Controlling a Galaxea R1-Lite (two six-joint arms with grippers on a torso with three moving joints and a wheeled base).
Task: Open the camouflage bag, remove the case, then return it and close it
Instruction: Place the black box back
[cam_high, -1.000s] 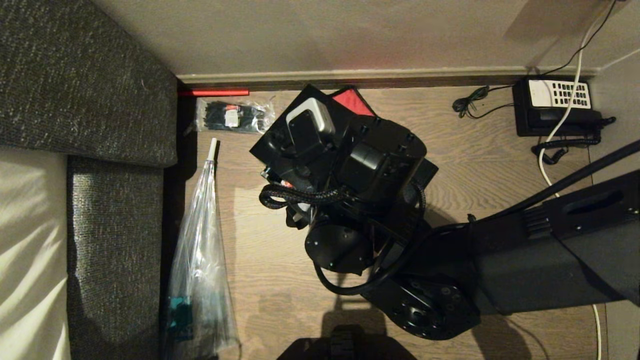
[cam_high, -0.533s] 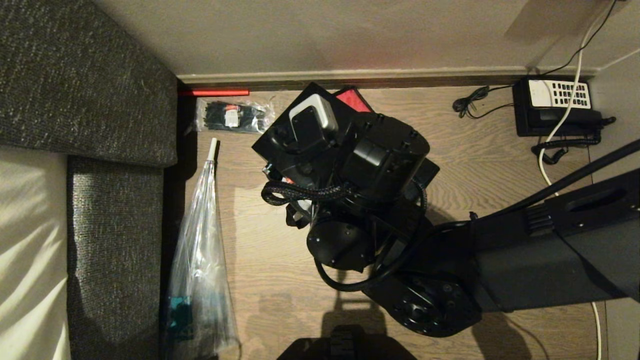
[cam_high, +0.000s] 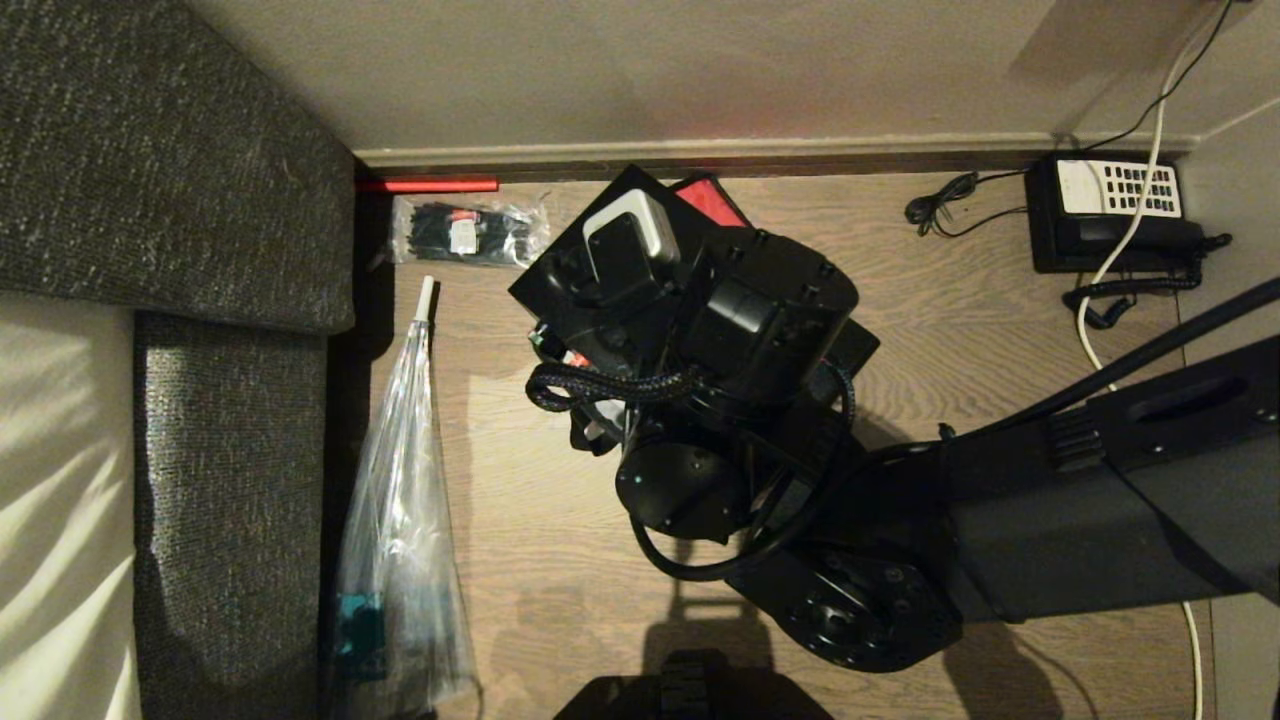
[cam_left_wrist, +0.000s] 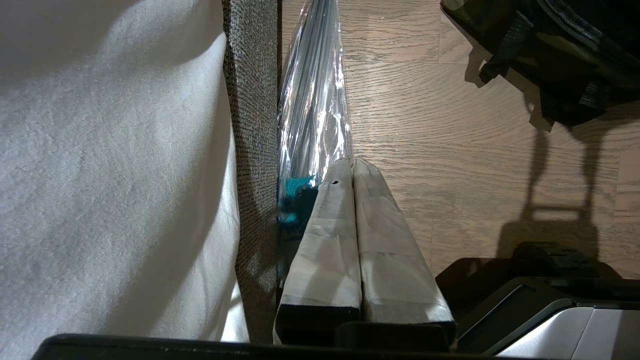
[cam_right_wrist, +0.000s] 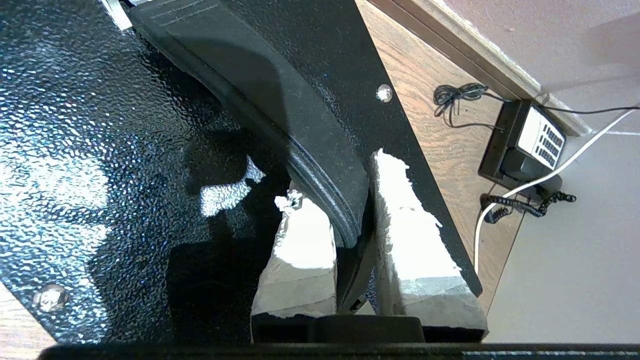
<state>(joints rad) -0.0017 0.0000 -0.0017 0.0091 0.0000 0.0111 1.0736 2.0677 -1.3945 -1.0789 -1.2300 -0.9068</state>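
**Case held above the camouflage bag, floor by the wall**

- Case (cam_right_wrist: 100, 150): flat, black, pebbled surface; fills most of the right wrist view. In the head view it sits at upper centre, mostly hidden under the arm.
- Right gripper (cam_right_wrist: 352, 220): clenched on the curved black handle (cam_right_wrist: 280, 115) of the case, one white pad either side.
- Camouflage bag (cam_left_wrist: 560, 55): on the wooden floor (cam_high: 520, 520), upper right of the left wrist view; red lid lining (cam_high: 712, 198) shows at upper centre of the head view.
- Left gripper (cam_left_wrist: 354, 165): pads pressed together, empty, low beside the sofa (cam_high: 170, 170).
- Clear plastic umbrella (cam_high: 400, 520): lower left, along the sofa.
- Desk phone (cam_high: 1110, 215): upper right, against the wall.
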